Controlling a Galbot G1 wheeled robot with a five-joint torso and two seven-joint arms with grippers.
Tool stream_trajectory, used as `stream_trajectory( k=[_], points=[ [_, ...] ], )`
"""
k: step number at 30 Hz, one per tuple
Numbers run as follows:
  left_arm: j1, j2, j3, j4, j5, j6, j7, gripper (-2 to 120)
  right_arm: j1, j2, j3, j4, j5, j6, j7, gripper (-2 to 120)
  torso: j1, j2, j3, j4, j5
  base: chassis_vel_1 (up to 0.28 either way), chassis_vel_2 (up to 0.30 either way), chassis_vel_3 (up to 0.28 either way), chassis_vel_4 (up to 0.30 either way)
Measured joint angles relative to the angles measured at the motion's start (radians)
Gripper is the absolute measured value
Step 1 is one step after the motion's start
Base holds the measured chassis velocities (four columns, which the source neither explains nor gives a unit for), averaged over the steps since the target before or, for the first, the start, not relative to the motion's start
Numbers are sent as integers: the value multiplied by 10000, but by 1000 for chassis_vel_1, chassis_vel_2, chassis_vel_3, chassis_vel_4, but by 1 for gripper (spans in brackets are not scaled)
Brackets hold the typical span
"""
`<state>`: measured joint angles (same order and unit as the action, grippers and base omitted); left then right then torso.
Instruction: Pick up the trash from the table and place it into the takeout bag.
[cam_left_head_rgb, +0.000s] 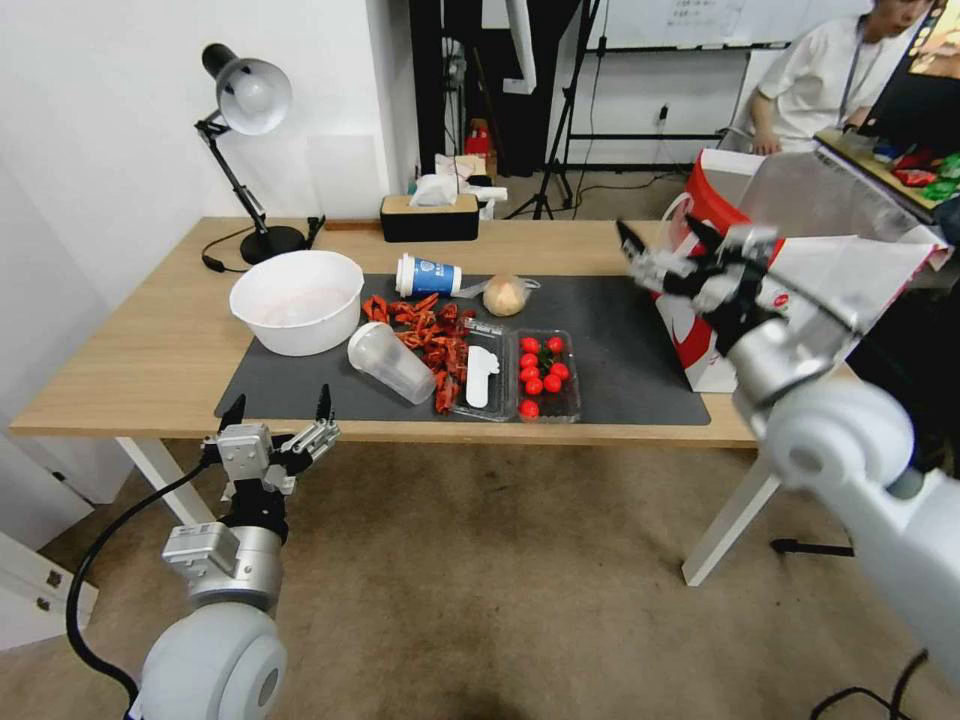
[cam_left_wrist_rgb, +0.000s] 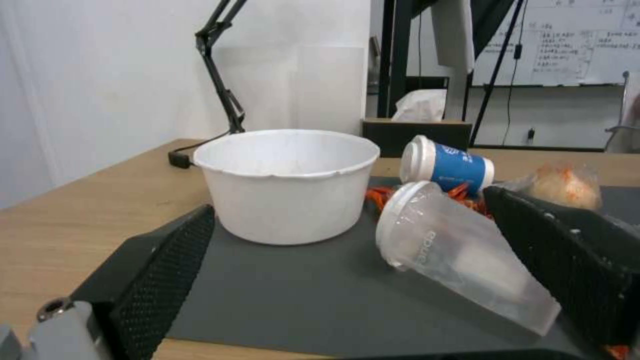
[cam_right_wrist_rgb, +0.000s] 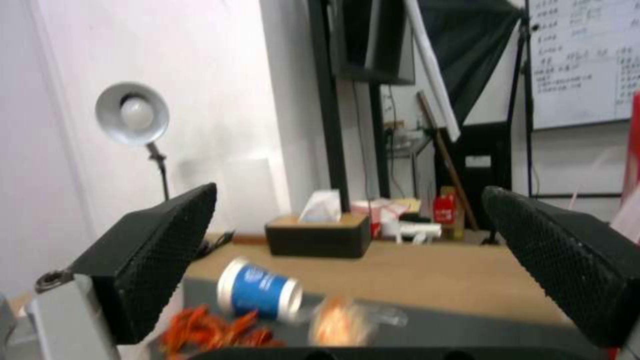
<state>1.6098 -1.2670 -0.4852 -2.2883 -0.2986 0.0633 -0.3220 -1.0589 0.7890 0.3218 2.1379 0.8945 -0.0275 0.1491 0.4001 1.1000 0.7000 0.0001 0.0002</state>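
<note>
Step in hand: a reach between picks, as I judge it; neither gripper carries anything, and several pieces of trash lie on the table (cam_left_head_rgb: 150, 350), so the task looks unfinished.
Right gripper (cam_left_head_rgb: 668, 258): raised above the mat's right end, at about 3 o'clock from the mat's middle, just beside the takeout bag (cam_left_head_rgb: 700, 350); jaws spread wide and empty; its wrist view looks about level out over the paper cup and the wrapped ball.
Left gripper (cam_left_head_rgb: 280, 415): low at the table's near edge, about 7 o'clock from the mat's middle; jaws released, nothing between them; facing the clear plastic cup.
Takeout bag: standing at the right end of the table, mouth open, foil lining showing.
White blue-labelled paper cup (cam_left_head_rgb: 428, 276): on its side at about 11 o'clock on the dark grey mat (cam_left_head_rgb: 620, 340); lid on.
Plastic-wrapped tan ball (cam_left_head_rgb: 506, 295): just beside the paper cup, at its 3 o'clock.
Clear plastic cup (cam_left_head_rgb: 391, 362): lying on its side, lidded end toward 10 o'clock, touching the red scraps (cam_left_head_rgb: 432, 335).
Other litter: a white bowl (cam_left_head_rgb: 297, 300) at 9 o'clock; a clear tray of small red fruit (cam_left_head_rgb: 543, 373) at 4 o'clock.
Next move calls for: the right arm to descend toward the ball or paper cup, jaws kept wide across the rounded body; the ball's loose wrap may slip, so a centred grip seems wise; the left arm has the clear cup close, though its thin wall would crush under a hard squeeze.
</note>
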Motion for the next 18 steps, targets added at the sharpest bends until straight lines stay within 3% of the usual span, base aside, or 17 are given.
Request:
stream_trajectory(
  k=[9,13,18],
  points=[
    [69,-33,-78,168,47,-242,58,100,-2575,1246,687,192,-1979,1417,-714,100,0,1,-1,-5,-4,0,0,0,0],
    [118,-73,-48,255,74,-316,128,100,-4021,2368,1061,110,-3057,2286,-1016,100,-1,1,-1,-1,-4,0,0,0,0],
    [117,-83,85,343,110,-331,183,100,-5294,2940,1682,34,-3443,2715,-1192,100,-1,1,-1,-4,-3,0,0,0,0]
  ],
)
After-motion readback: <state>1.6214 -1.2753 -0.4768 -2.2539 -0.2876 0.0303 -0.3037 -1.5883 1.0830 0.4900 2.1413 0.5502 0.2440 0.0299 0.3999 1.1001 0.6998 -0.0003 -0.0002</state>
